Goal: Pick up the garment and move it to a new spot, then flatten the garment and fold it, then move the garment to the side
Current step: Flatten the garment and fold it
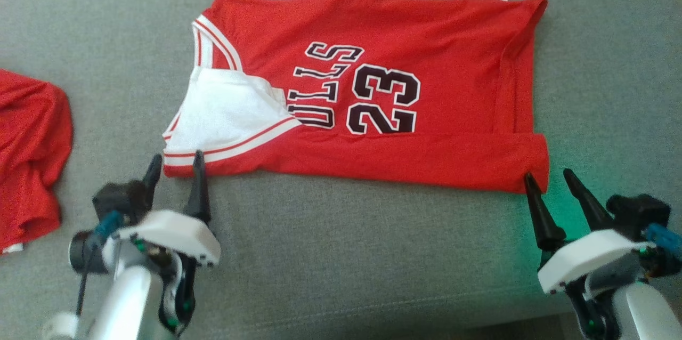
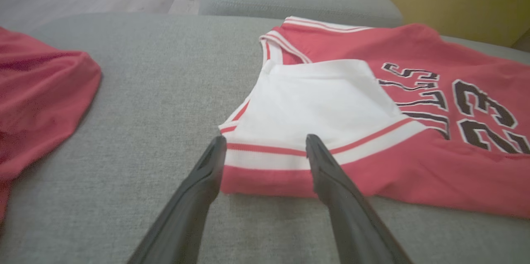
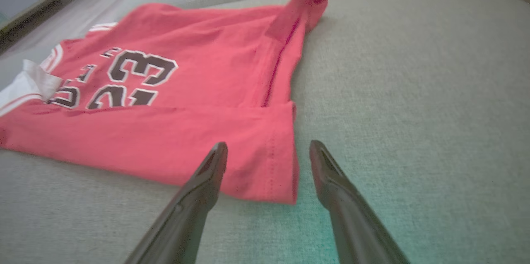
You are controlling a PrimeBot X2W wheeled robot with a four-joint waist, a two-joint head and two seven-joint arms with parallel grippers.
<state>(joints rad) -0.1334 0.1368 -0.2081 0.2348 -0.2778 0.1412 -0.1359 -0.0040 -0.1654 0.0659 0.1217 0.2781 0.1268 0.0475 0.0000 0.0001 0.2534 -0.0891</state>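
Garment point(image 1: 437, 63): red jersey numbered 23, spread on the grey couch seat point(image 1: 341, 255). Its long axis runs left to right across the head view, with the neck end at the left and the hem point(image 1: 525, 89) at the right.
Far left: a second red cloth point(image 1: 26, 143) lies bunched well apart from the jersey, and no jaws are near it.
Left gripper point(image 1: 177, 156): jaws wide and holding nothing. In the left wrist view the fingertips point(image 2: 219, 144) straddle the near-left corner, where the white striped trim point(image 2: 265, 158) meets the near edge. They appear just short of the cloth, though I cannot tell whether they touch it.
Near edge: a turned-over red band point(image 1: 405, 161) runs straight along the side nearest the robot, from one gripper to the other.
Right gripper point(image 1: 547, 173): jaws wide and holding nothing. In the right wrist view one finger point(image 3: 215, 164) sits over the near-right corner and the other over bare couch, so the hem corner lies between them.
Deciding relation: each arm is nearest its own near corner, and the garment lies ahead of both. The likely next move is a paired pinch of those corners, carrying the near edge away from the robot.
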